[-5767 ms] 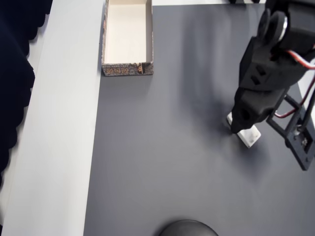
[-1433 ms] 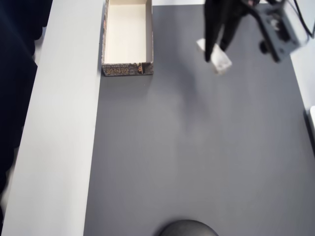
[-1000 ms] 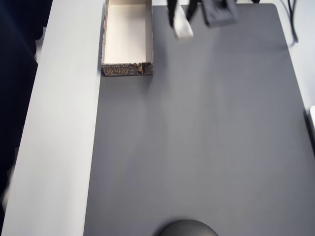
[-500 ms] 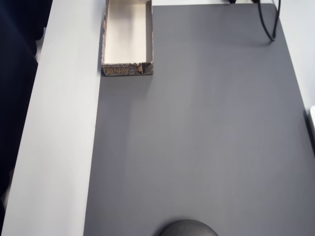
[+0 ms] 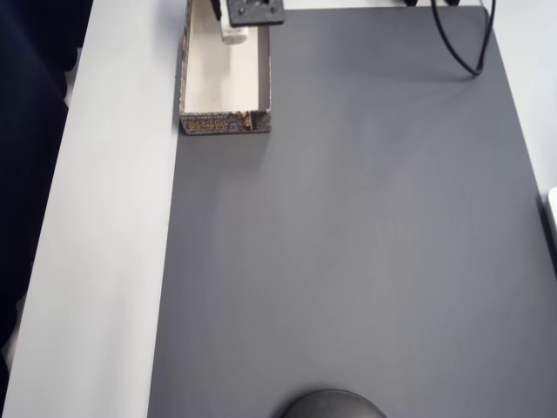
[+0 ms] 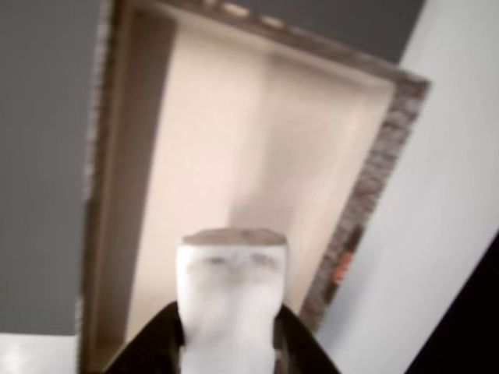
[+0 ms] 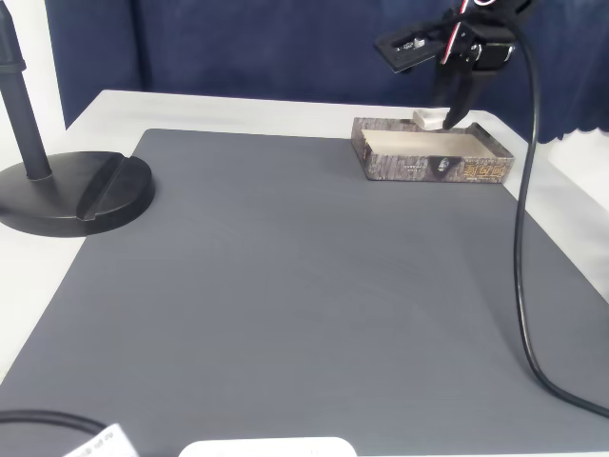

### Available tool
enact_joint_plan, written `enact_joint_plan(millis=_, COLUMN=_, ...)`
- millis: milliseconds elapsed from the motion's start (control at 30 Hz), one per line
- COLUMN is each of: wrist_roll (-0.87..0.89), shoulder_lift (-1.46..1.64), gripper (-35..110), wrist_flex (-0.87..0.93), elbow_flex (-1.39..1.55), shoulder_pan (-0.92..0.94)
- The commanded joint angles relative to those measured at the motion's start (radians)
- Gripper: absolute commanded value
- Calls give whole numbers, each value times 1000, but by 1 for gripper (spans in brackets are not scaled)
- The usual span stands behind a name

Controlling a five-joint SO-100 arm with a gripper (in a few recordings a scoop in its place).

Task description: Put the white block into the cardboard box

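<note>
1. The gripper (image 7: 447, 119) pinches the white block (image 7: 430, 119) between its dark fingers (image 6: 160, 336), holding it above the open top of the cardboard box (image 7: 433, 167).
2. In the wrist view, the box's cream floor (image 6: 234, 179) lies directly below the block (image 6: 231, 300), with patterned walls on both sides and bare floor running ahead.
3. In the overhead view the block (image 5: 233, 35) hangs over the box's (image 5: 224, 124) far end.
4. The grey mat (image 5: 348, 244) lies open beside the box.
5. The block's long axis runs roughly along the box's length.
</note>
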Motion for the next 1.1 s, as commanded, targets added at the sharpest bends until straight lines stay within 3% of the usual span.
enact_joint_plan(millis=0, wrist_roll=-48, shoulder_lift=-5, gripper=-2, wrist_flex=6, elbow_flex=-121, shoulder_pan=-20)
enact_joint_plan(millis=500, wrist_roll=-270, shoulder_lift=-34, gripper=-2, wrist_flex=32, elbow_flex=-77, shoulder_pan=-34)
enact_joint_plan(millis=1067, wrist_roll=-270, shoulder_lift=-146, gripper=-2, wrist_flex=25, elbow_flex=-115, shoulder_pan=-31)
